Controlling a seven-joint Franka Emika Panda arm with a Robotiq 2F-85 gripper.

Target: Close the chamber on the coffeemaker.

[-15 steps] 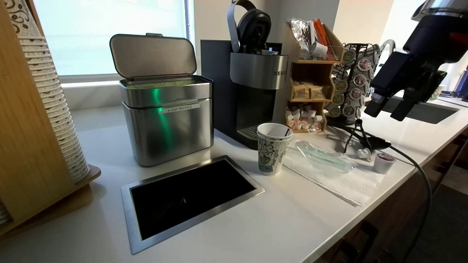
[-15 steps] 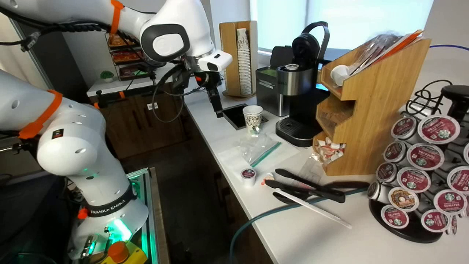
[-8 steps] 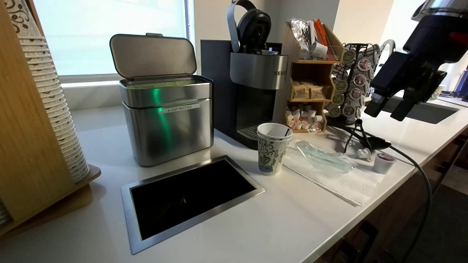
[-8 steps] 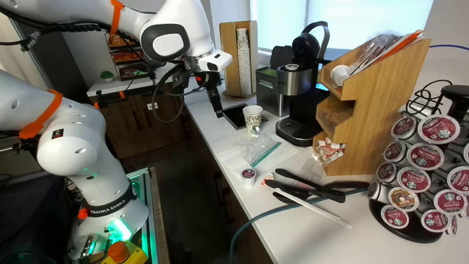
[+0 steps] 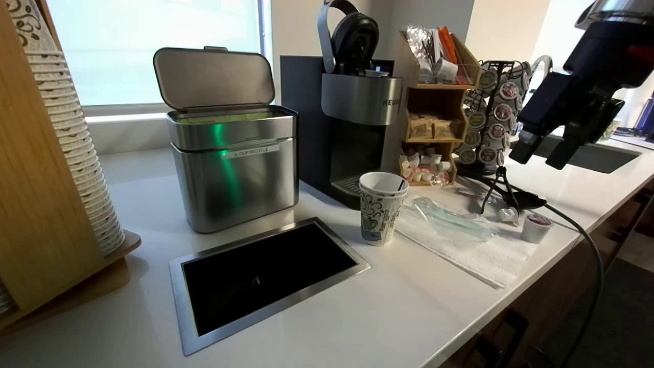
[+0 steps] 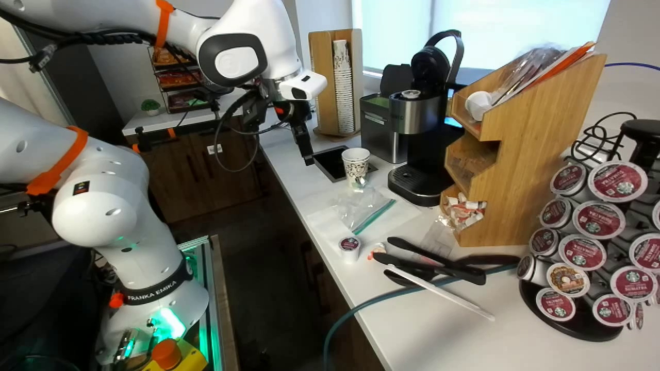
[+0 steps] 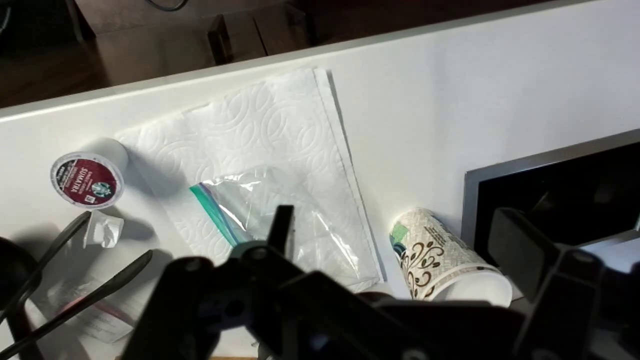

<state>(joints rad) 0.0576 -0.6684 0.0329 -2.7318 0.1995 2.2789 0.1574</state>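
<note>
cups (image 5: 82,158) stacked in a wooden holder (image 5: 41,179) stand at the far left of an exterior view, well apart from the fingers (image 5: 561,153). next toward the fingers comes a metal bin (image 5: 235,179) labelled "k-cup recycle", its bin lid (image 5: 214,76) raised; in front of it, set in the table (image 5: 398,312), is a rectangular metal frame (image 5: 185,306) with a dark middle. right of the bin stands the coffeemaker (image 5: 357,99), in that view well to the left of the fingers and apart from them. its top is open: the round black chamber lid (image 5: 352,43) is tipped up, the handle (image 5: 323,38) is raised, and a small pale round top (image 6: 411,94) shows where the lid would sit. nested paper cups (image 5: 382,212) stand upright in front of the coffeemaker, left of the fingers and lower; in the wrist view they appear in the gap between the fingers, down on the table. further right, nearer the fingers, a wooden organiser (image 6: 531,190) holds brown packets (image 5: 421,128). a paper towel (image 5: 490,263) lies lower than the fingers and to their left, with a clear plastic bag (image 5: 449,220) on it. pods (image 5: 503,112) on a black rack (image 6: 572,330) show left of the fingers, well apart. a loose pod (image 5: 536,227) stands on the table, lower than the fingers. farthest right, the fingers hang in the air, tips downward, spread wide and holding nothing.
</note>
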